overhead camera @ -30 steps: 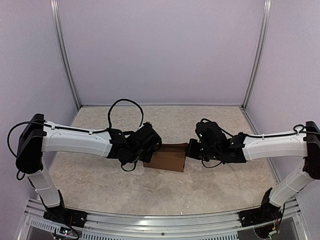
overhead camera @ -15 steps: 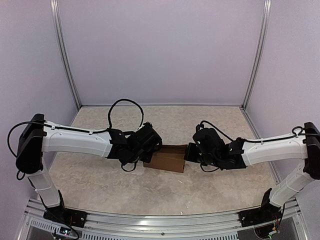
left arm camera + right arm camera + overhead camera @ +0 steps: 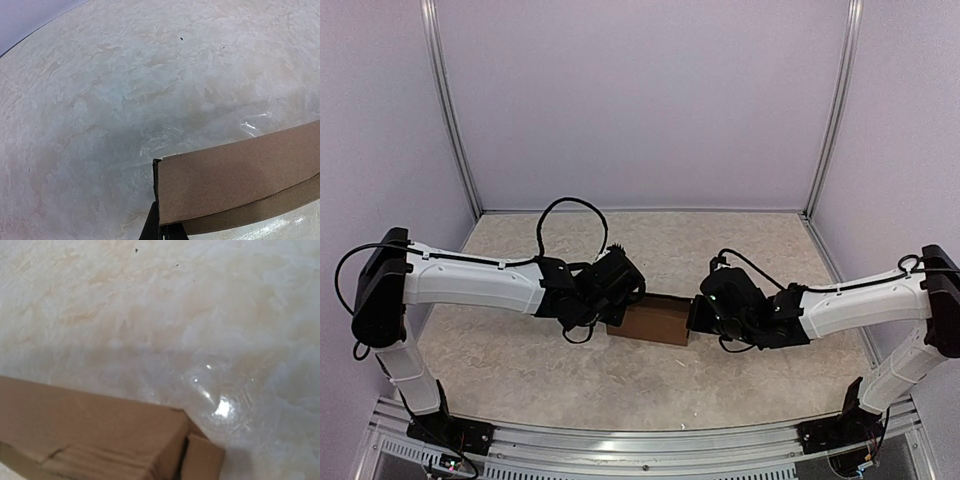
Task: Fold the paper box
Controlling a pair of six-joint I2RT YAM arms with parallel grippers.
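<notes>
The left pincer [image 3: 628, 297] and right pincer [image 3: 697, 315], both pressed together, bear on opposite ends of the plain brown cardboard box [image 3: 655, 323] on the marbled table [image 3: 670, 250], seemingly steadying it.

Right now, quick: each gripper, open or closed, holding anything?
Left gripper: closed, at the box's left end; hold cannot be told.
Right gripper: closed, at its right end; hold cannot be told.

a lab test cell: plain walls [image 3: 640, 100], metal framing [image 3: 452, 110], marbled tabletop [image 3: 650, 250]
</notes>
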